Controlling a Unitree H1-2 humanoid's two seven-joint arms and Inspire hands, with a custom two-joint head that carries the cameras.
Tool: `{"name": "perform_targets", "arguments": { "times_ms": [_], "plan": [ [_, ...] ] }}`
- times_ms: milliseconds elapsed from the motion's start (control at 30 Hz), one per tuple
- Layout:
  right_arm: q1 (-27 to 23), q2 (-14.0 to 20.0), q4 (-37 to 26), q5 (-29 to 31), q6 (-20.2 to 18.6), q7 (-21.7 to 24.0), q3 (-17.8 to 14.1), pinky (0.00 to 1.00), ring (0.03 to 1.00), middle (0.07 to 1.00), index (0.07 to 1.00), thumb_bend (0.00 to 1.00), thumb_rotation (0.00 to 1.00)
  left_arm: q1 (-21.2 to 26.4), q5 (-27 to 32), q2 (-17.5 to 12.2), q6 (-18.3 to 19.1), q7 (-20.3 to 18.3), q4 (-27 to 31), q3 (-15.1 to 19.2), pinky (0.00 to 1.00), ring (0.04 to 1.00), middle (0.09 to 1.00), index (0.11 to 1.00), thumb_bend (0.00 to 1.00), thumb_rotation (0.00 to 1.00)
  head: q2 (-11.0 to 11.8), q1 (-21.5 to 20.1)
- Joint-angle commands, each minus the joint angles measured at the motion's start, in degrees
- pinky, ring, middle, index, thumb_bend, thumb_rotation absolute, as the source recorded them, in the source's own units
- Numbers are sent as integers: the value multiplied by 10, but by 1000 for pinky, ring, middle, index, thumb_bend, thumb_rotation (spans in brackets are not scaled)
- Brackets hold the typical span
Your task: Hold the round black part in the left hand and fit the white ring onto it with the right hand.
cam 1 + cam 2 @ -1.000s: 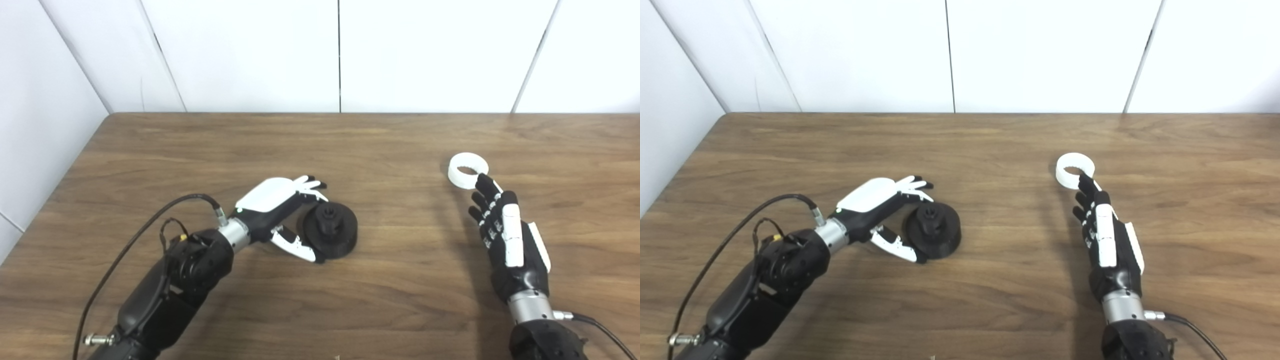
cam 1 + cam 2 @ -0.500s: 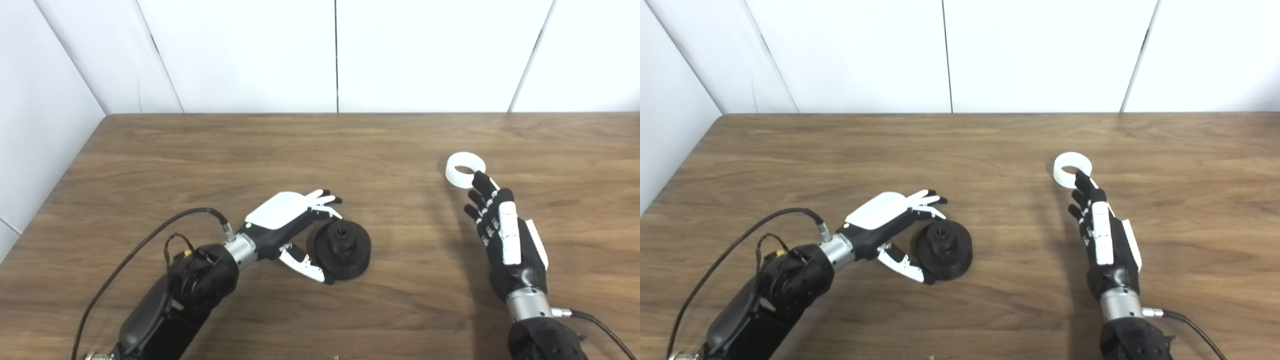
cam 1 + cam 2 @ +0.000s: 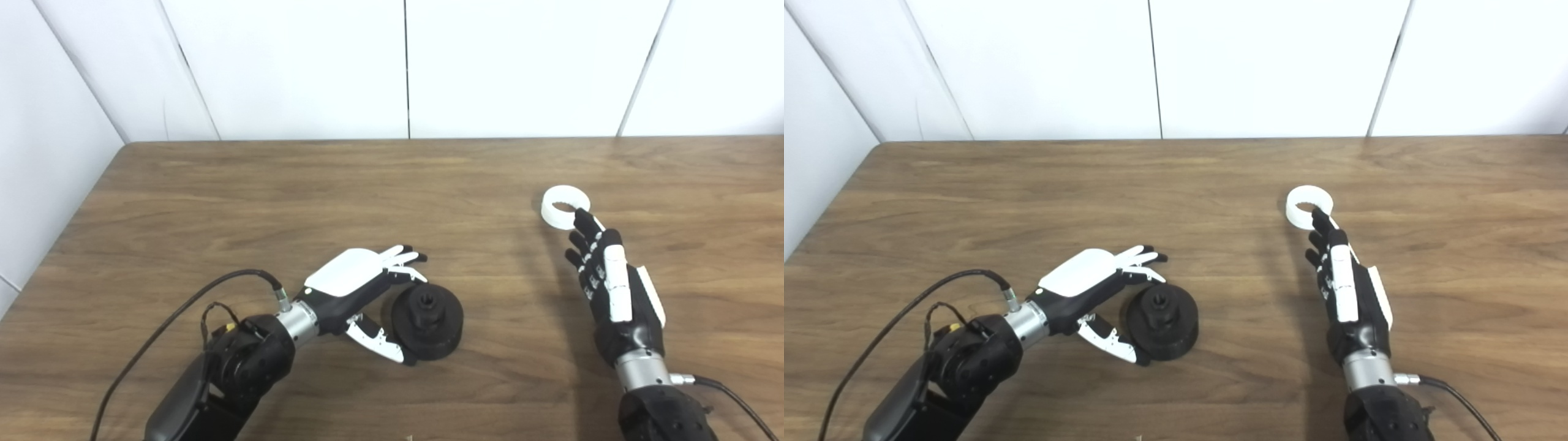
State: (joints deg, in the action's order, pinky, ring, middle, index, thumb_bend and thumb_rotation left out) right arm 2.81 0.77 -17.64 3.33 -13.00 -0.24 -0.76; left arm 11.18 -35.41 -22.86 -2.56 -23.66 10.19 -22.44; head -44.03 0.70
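So I'm at the grab stage on both sides, nothing picked up yet. My left hand (image 3: 361, 294) is spread around the black part (image 3: 427, 322): fingers reach over its 11 o'clock edge, thumb sits low along its 8 o'clock side. It looks like it's touching or just about touching, but it's not closed on it, and the part sits flat on the table (image 3: 392, 184).

My right hand (image 3: 612, 294) is stretched out flat, fingers apart and pointing to 12 o'clock, holding nothing. The top fingertip lies at the 5 o'clock edge of the white ring (image 3: 565, 207). Can't tell if it's actually touching or just overlapping from this angle.

Next move as I see it: close the left hand on the part and lift it, while the right needs to get a bit further forward and curl around the ring's wall. A flat open hand won't pick that up; I figure it could just shove the ring away toward 12.

The part is a chunky matte black disc with a raised hub in the middle, with a hole in the hub. It sits at about 6 o'clock on the table, near the front. The ring is a short plain white band lying flat, hole up, well apart from the part, off at 2 o'clock from it.
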Motion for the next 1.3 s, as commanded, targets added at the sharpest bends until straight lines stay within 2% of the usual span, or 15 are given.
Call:
{"name": "perform_targets", "arguments": {
  "times_ms": [0,33,67,133,167,233,333,533,667,1033,1267],
  "plan": [
    [-13,33,-23,-80,17,-6,16,888,933,947,901,495,866,12,0,-1,-2,-3,9,4,923,1000,967,717,786,405,0,-2],
    [-23,48,-24,-139,15,-18,25,847,902,914,868,551,729,13,-1,-1,-1,-3,9,4,901,1000,968,715,785,400,0,-2],
    [-36,64,-26,-196,9,-26,34,857,901,902,849,600,639,13,-2,-1,-2,-3,8,4,894,1000,968,715,784,398,0,-3],
    [-64,94,-25,-275,2,-28,46,888,914,900,830,712,521,14,-3,0,-3,-1,5,4,886,1000,967,713,783,394,2,-4],
    [-81,107,-24,-300,-6,-24,50,936,950,914,812,779,434,14,-3,0,-4,0,3,4,904,1000,967,712,782,394,3,-4],
    [-114,127,-19,-332,-22,-14,54,935,964,920,798,814,393,14,-4,2,-6,3,-2,4,921,1000,966,712,784,402,3,-5],
    [-160,146,10,-350,-28,-6,56,940,974,928,770,871,344,14,-4,5,-8,6,-6,4,927,1000,964,711,788,404,4,-4],
    [-213,168,78,-365,-15,-4,65,996,991,940,746,887,318,12,-3,9,-11,7,-9,6,905,1000,965,710,786,398,5,-4],
    [-239,176,119,-366,-11,-3,68,1000,996,937,732,894,315,14,-4,11,-16,8,-14,6,909,1000,965,708,791,400,5,-4],
    [-278,186,195,-372,10,-9,83,1000,978,927,711,902,288,16,-6,12,-25,13,-25,6,902,1000,961,702,802,398,8,-7],
    [-290,192,216,-367,9,-3,88,1000,975,924,716,902,300,17,-8,15,-23,12,-27,6,912,1000,962,703,797,394,9,-8]
  ]
}}
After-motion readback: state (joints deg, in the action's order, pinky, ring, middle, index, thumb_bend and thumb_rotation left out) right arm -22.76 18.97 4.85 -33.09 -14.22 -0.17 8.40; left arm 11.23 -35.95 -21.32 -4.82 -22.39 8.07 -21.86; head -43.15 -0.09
